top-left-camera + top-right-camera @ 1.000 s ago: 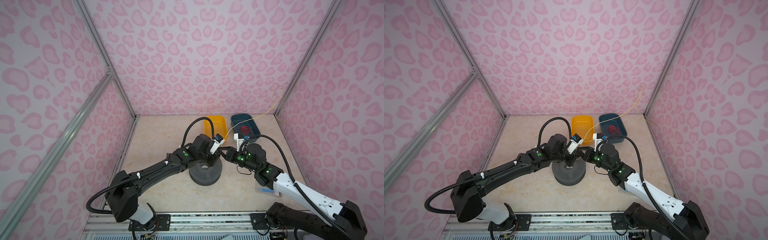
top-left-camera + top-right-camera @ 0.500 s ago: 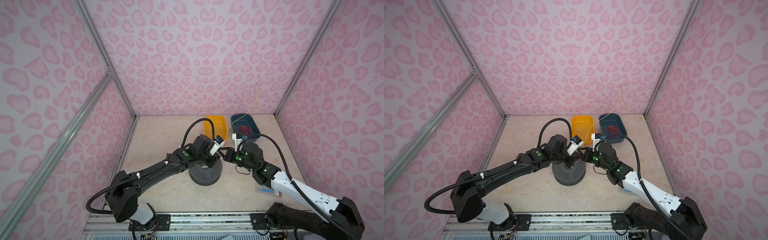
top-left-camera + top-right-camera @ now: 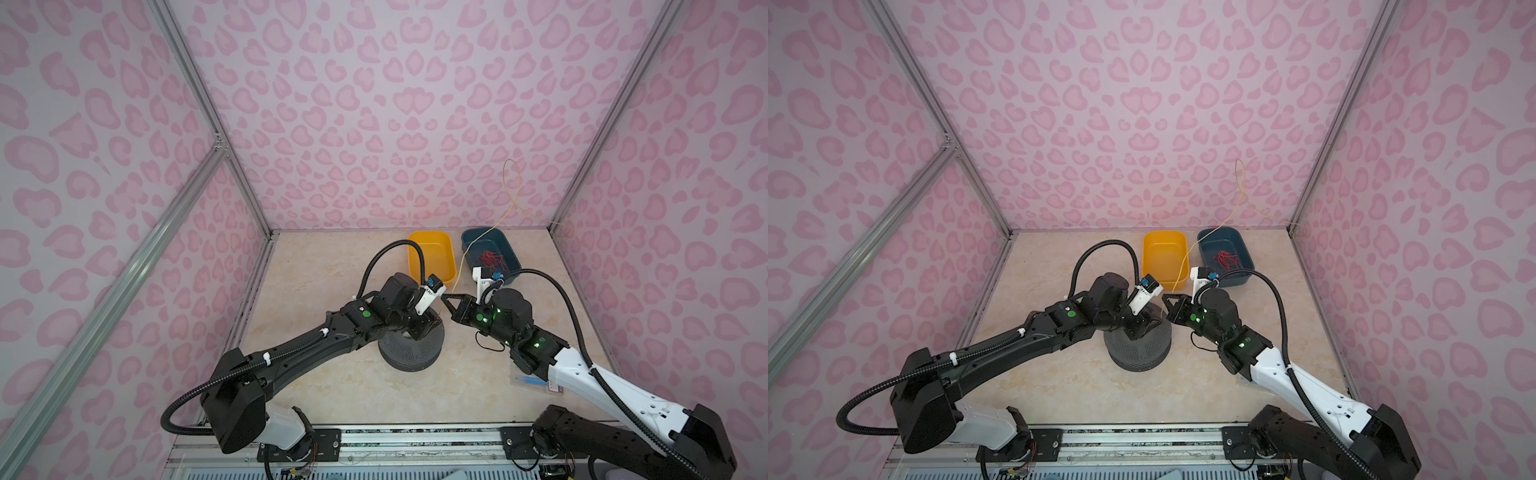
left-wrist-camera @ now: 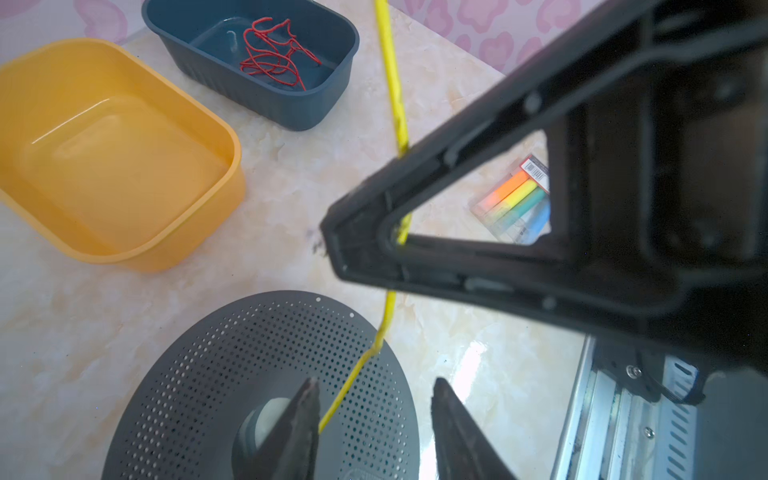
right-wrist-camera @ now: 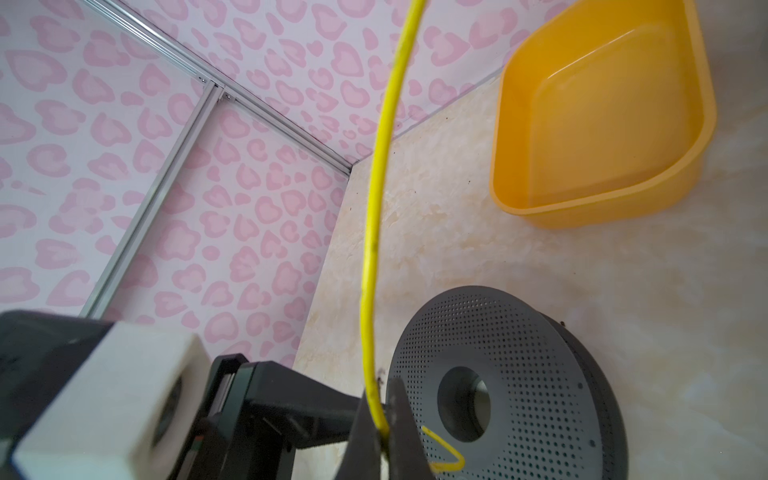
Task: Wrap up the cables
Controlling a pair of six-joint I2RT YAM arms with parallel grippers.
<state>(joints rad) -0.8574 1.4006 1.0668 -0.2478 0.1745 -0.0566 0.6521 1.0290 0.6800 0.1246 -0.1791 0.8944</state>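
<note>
The cable is one thin yellow wire (image 3: 518, 192) (image 3: 1242, 195). It rises from the grippers and loops against the back right wall. My right gripper (image 5: 380, 395) (image 3: 446, 299) (image 3: 1167, 299) is shut on the yellow wire (image 5: 376, 216) near its kinked end, just beside the dark grey perforated spool (image 3: 411, 353) (image 3: 1138, 349) (image 5: 519, 374). My left gripper (image 4: 376, 388) (image 3: 419, 328) (image 3: 1142, 324) hovers open over the spool (image 4: 232, 374). The wire's (image 4: 353, 374) tip lies between its fingers, close to one finger and not pinched.
An empty yellow bin (image 3: 430, 257) (image 3: 1165, 257) and a blue bin (image 3: 469, 239) (image 3: 1204, 241) with a tangle of red wires (image 3: 490, 259) stand at the back. A pack of coloured markers (image 4: 515, 199) (image 3: 536, 380) lies under the right arm. Walls enclose three sides.
My left gripper has opened and let go of the wire. My right gripper has shut on it. The wire's free length has swung up towards the back wall.
</note>
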